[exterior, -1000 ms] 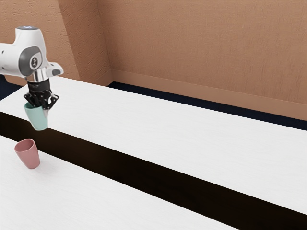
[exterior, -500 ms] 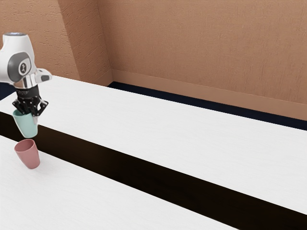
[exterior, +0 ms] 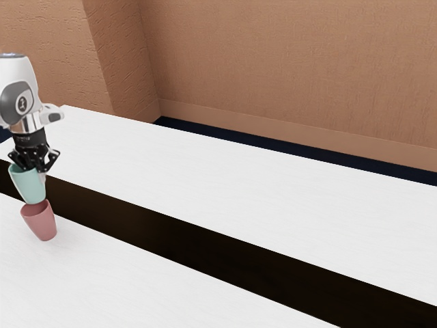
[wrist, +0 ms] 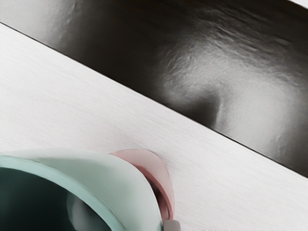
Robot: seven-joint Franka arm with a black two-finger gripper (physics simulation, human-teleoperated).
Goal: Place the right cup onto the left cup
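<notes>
Mint cup (exterior: 29, 186): one, gripped by one claw (exterior: 38, 167). Pink cup (exterior: 41, 224): one, on surface (exterior: 205, 171). Since earlier frame, mint cup lower, nearer pink cup.

White, rounded arm (exterior: 20, 72); grey panel (exterior: 9, 109), dark round emblem (exterior: 22, 104); stubby white side lobe (exterior: 52, 114), grey-patched; silvery collar (exterior: 29, 124); black, angular gripper (exterior: 37, 169).

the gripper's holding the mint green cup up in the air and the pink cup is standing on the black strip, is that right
Not quite: the pink cup is standing on the white tabletop, beside the black strip, as the exterior view shows. The gripper is holding the mint green cup up in the air.
</notes>
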